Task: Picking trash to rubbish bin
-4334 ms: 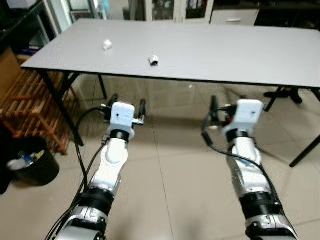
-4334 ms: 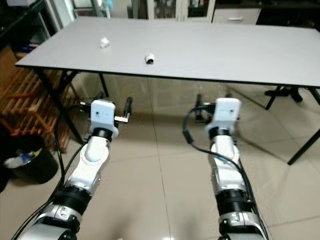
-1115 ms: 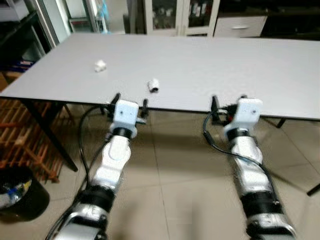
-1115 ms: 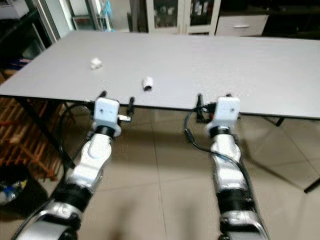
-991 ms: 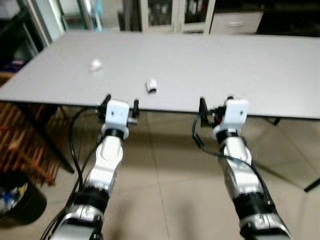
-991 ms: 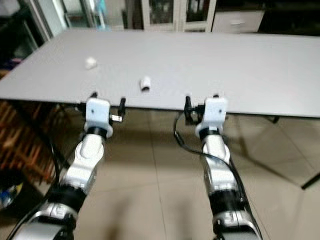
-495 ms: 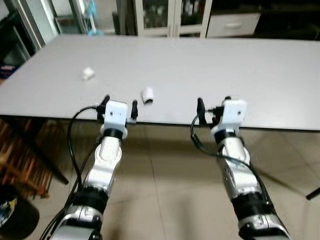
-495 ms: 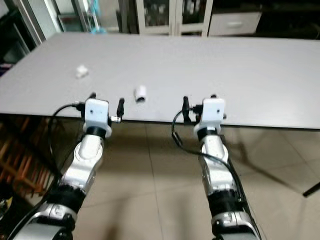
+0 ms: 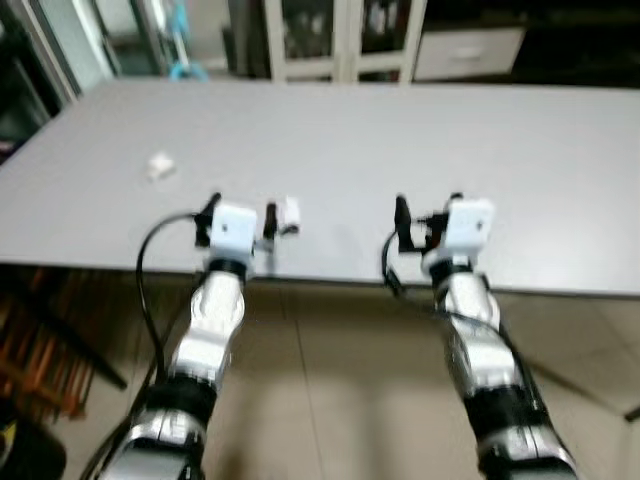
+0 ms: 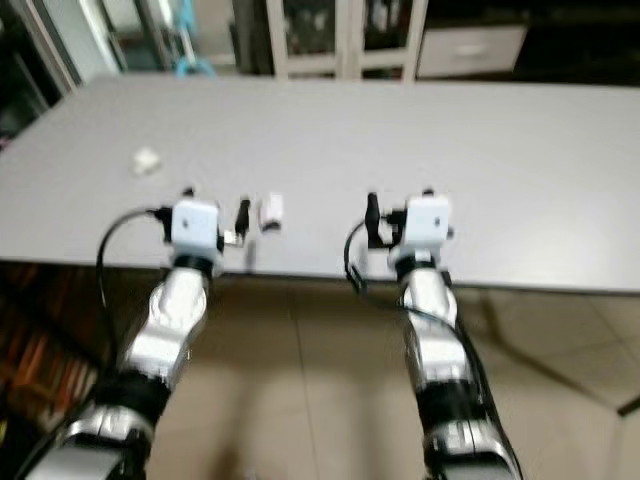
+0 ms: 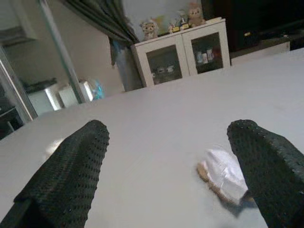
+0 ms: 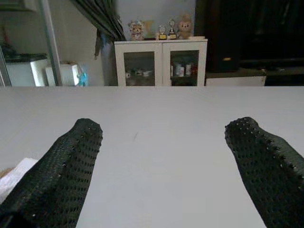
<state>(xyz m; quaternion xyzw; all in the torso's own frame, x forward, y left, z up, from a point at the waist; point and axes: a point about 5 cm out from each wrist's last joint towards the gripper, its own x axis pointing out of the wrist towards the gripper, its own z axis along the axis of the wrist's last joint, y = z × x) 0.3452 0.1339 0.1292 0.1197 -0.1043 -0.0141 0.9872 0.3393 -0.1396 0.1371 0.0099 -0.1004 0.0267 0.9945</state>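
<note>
On the wide grey table [image 9: 420, 130], a small crumpled white scrap [image 9: 159, 165] lies far left, well apart from a short white paper roll [image 9: 289, 212] nearer the front edge, its long axis running roughly front to back. The left claw [image 9: 238, 213] hovers just left of that roll, fingers spread wide and empty. To its right, the right claw [image 9: 428, 212] hangs over the table's front edge, equally wide open, holding nothing.

No text, label or number can be read anywhere.

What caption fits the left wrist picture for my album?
Left gripper, fingers open, above the grey table, with a crumpled white scrap of trash lying near one finger.
</note>
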